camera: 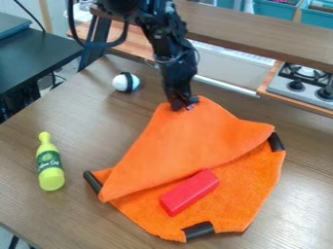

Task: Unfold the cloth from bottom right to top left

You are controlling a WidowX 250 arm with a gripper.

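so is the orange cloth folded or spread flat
Partly folded: a flap of the orange cloth covers part of its lower layer, its edge slanting past the red rectangular block.

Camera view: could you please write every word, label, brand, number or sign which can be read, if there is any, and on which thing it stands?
Green label on the yellow bottle: light lettering, too small to quote with certainty.
Stove knobs: any marks are too small to tell.
Orange cloth and red block: no lettering to be seen.
So there is no text I can quote reliably.
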